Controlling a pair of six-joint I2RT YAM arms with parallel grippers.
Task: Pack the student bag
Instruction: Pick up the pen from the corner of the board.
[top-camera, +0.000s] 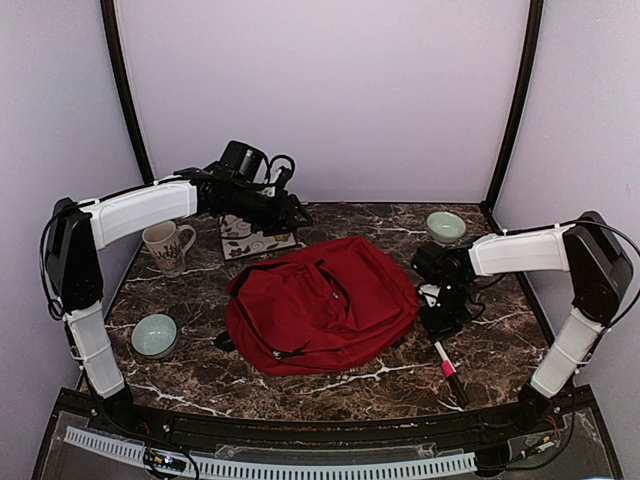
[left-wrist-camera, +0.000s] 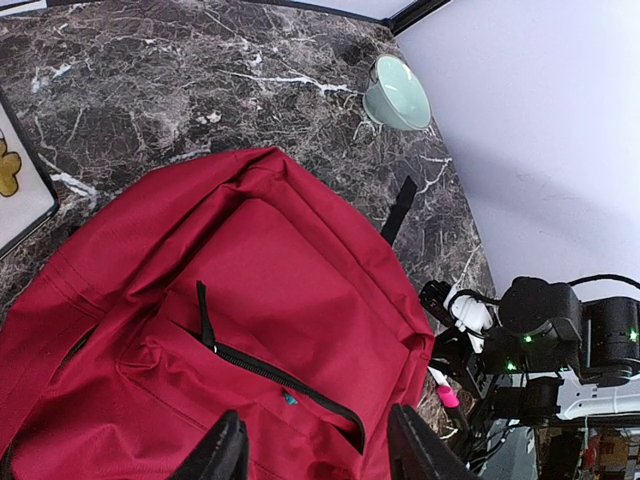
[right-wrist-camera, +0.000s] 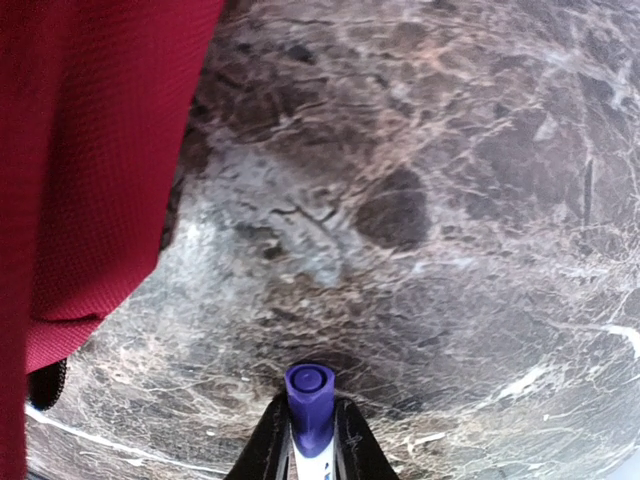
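The packing has only just begun. The bag lies flat in the middle of the table, and I can see nothing inside it. Its front pocket zip is a dark line, and I cannot tell if it is open wide enough.

The right pincer has its open fingers around a purple pen down at the table top. I think the pen has yet to be lifted and put in.

From the right pincer, the bag is just beside it at 9 o'clock, not touching. The left pincer hangs over the bag with its fingers apart and holds nothing. From above, the bag is at 5 o'clock from it.
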